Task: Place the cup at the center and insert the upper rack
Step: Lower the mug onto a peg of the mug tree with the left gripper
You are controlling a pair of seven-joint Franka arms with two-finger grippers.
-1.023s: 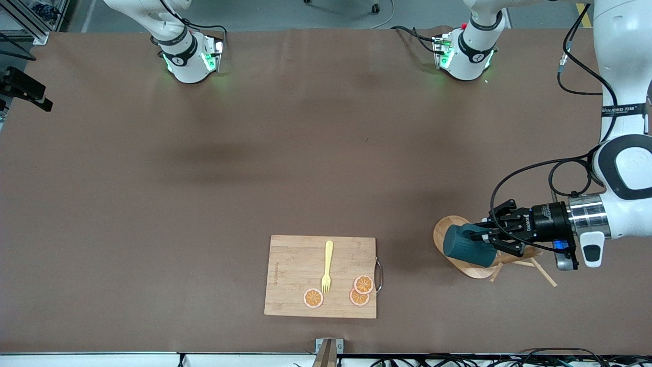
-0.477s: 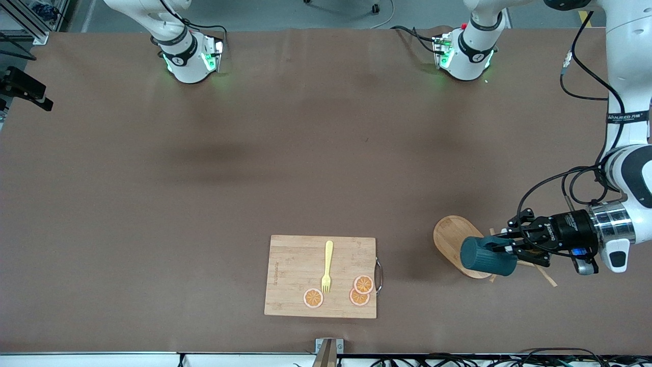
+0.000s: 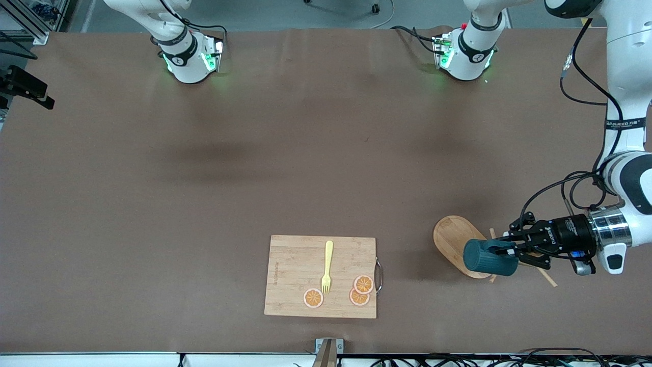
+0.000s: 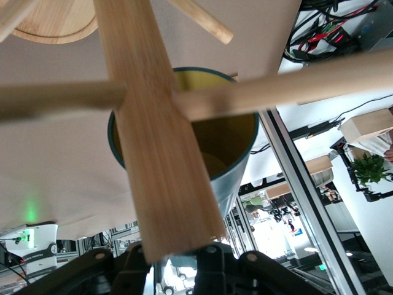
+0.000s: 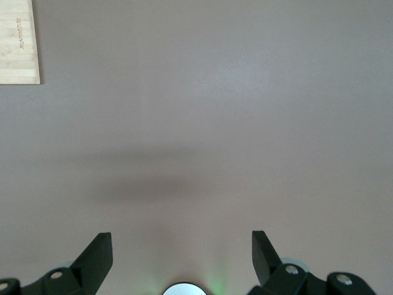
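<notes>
The upper rack (image 3: 448,237) stands upright on the table near the left arm's end, its oval base down and its thin pegs (image 3: 544,274) up. My left gripper (image 3: 501,250) is over the rack, shut on the teal-grey cup (image 3: 486,258), which it holds sideways. In the left wrist view the rack's post (image 4: 153,153) crosses in front of the cup's yellow inside (image 4: 236,138) and hides the fingertips. My right gripper (image 5: 182,239) is open and empty over bare table; it shows at the left edge of the front view.
A bamboo cutting board (image 3: 300,270) lies near the table's front edge with a yellow fork (image 3: 327,267) and three orange slices (image 3: 363,284) on it. Its corner shows in the right wrist view (image 5: 18,43). The arm bases (image 3: 466,51) stand along the table's top edge.
My left gripper has moved with the cup toward the left arm's end of the table, by the standing rack. The rack has stayed in place.
</notes>
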